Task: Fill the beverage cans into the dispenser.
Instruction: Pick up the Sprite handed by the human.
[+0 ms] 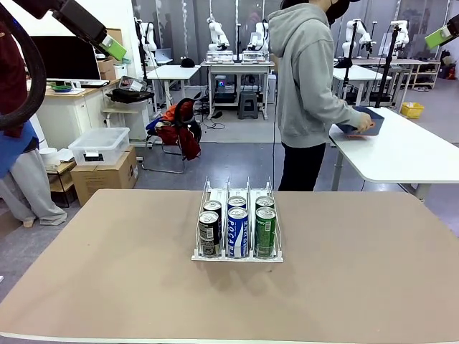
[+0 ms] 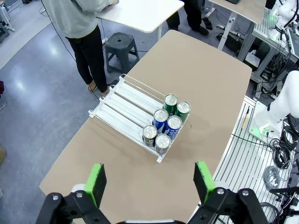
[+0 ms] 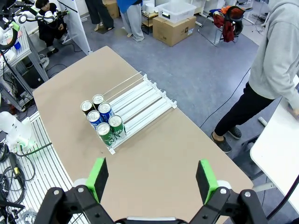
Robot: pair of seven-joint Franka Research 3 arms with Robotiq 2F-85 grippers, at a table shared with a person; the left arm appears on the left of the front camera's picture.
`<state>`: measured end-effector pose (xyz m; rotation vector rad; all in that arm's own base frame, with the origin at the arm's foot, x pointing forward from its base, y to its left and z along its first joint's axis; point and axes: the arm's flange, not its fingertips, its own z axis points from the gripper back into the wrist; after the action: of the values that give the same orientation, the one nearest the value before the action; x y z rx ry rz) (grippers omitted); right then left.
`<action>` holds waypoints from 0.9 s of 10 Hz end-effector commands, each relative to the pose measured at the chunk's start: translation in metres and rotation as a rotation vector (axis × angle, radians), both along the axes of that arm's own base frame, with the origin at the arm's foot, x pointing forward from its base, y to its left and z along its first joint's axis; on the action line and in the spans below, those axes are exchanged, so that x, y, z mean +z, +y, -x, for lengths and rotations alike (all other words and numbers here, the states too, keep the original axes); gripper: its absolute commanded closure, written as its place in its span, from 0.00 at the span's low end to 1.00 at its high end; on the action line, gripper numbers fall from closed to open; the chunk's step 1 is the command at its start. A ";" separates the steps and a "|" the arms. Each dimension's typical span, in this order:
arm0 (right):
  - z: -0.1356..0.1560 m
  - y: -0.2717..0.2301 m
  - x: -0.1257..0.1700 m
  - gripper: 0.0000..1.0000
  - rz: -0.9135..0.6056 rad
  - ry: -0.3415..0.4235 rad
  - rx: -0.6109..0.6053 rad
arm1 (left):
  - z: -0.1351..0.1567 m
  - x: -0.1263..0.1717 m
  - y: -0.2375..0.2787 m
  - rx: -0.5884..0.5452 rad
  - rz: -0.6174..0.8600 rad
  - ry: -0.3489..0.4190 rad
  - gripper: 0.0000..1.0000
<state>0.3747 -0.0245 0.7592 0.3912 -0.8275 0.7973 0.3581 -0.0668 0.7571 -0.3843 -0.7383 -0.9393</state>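
Your left claw (image 2: pixel 150 183) and right claw (image 3: pixel 152 181) both hang high above the worktop (image 1: pixel 107 272), each spread wide apart and holding nothing. A person (image 1: pixel 308 79) stands just past the worktop's far edge, turned toward a white side table (image 1: pixel 416 154), one hand (image 1: pixel 367 126) on a blue bin (image 1: pixel 358 115) there. The dispenser (image 1: pixel 238 188) sits mid-worktop, well below and ahead of both claws. Six cans (image 1: pixel 237 231) stand at its front lip, two per lane: black-and-silver, blue-and-white, green.

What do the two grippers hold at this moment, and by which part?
Nothing. The left gripper and the right gripper are both open and empty above the table; the beverage cans stand in the dispenser.
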 end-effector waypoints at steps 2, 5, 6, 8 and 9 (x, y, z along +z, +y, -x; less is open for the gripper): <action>0.000 0.000 -0.003 0.00 -0.001 0.005 0.000 | 0.000 0.000 0.000 0.001 0.000 -0.002 0.00; 0.000 0.000 -0.003 0.00 -0.001 0.005 0.000 | 0.000 0.000 0.000 0.001 0.000 -0.002 0.00; 0.000 0.000 -0.003 0.00 -0.001 0.005 0.000 | 0.000 0.000 0.000 0.001 0.000 -0.002 0.00; 0.000 0.000 -0.003 0.00 -0.001 0.005 0.000 | 0.000 0.000 0.000 0.001 0.000 -0.002 0.00; 0.000 0.000 -0.003 0.00 -0.001 0.005 0.000 | 0.000 0.000 0.000 0.001 0.000 -0.002 0.00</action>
<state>0.3747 -0.0245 0.7592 0.3912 -0.8275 0.7973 0.3581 -0.0668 0.7571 -0.3843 -0.7383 -0.9393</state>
